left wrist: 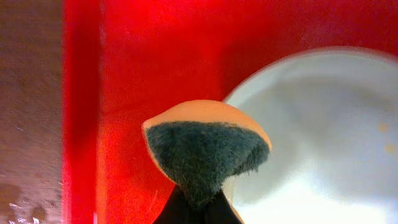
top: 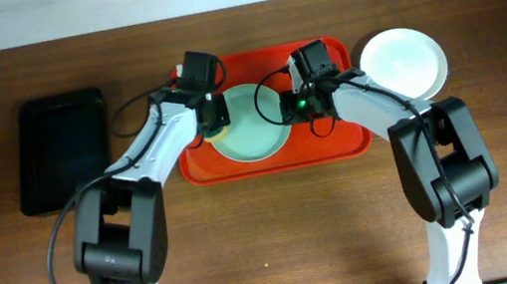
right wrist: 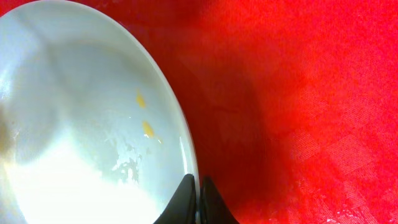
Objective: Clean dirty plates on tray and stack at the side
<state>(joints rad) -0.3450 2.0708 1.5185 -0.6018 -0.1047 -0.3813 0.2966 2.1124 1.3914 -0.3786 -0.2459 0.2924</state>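
- The left gripper (left wrist: 196, 210) clamped an orange-and-grey sponge (left wrist: 205, 149) just beside the left rim of the mint-green plate (left wrist: 323, 143).
- The right gripper (right wrist: 198, 200) pinched its right rim on the red tray (right wrist: 298, 93); yellow smears (right wrist: 147, 129) showed.

Glossy plate (right wrist: 81, 124), textured plastic tray (right wrist: 298, 93)
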